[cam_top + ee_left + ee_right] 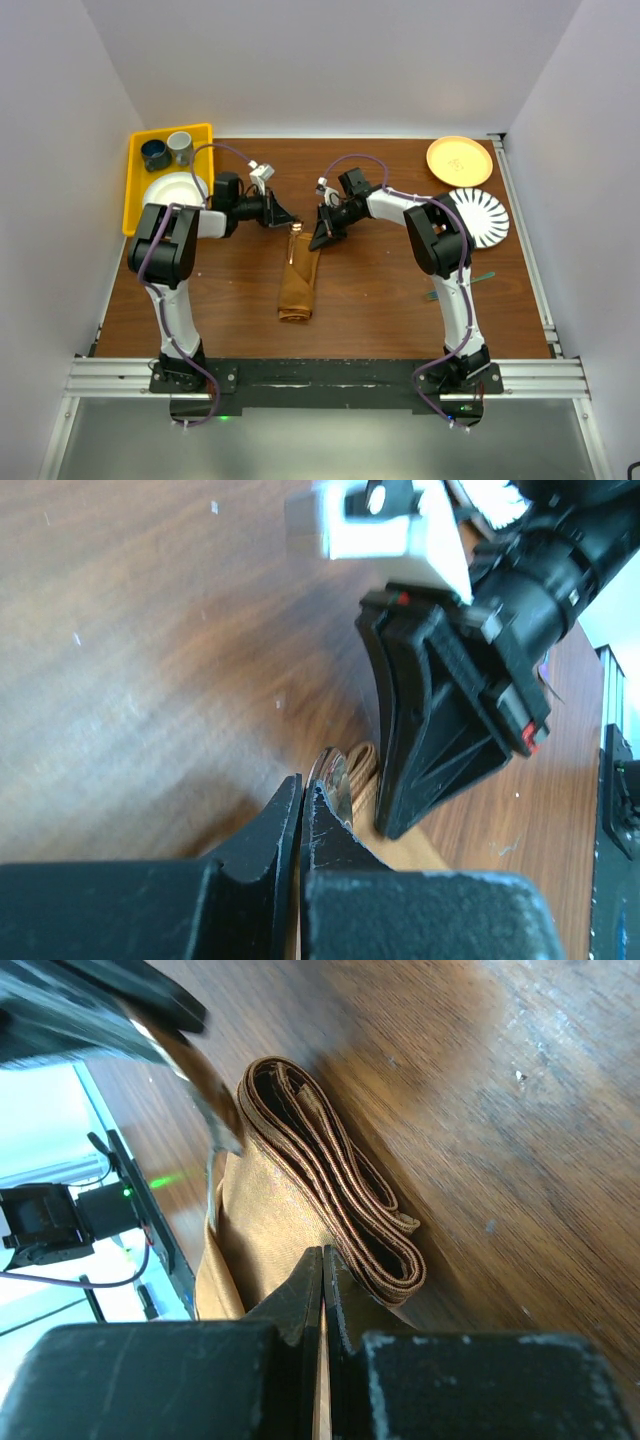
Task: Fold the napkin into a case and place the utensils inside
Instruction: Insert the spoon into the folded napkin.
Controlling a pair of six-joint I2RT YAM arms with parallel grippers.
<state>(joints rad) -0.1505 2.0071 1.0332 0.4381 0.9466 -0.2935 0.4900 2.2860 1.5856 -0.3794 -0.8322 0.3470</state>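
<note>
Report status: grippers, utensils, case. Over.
Left gripper shut on utensil, its tip at case mouth. Right gripper shut, tips on case's open end. Grippers crowded close together there.

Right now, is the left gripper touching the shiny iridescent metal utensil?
Touching. The right wrist view shows the left gripper shut on the shiny iridescent metal utensil, which sticks out from between its fingertips.
</note>
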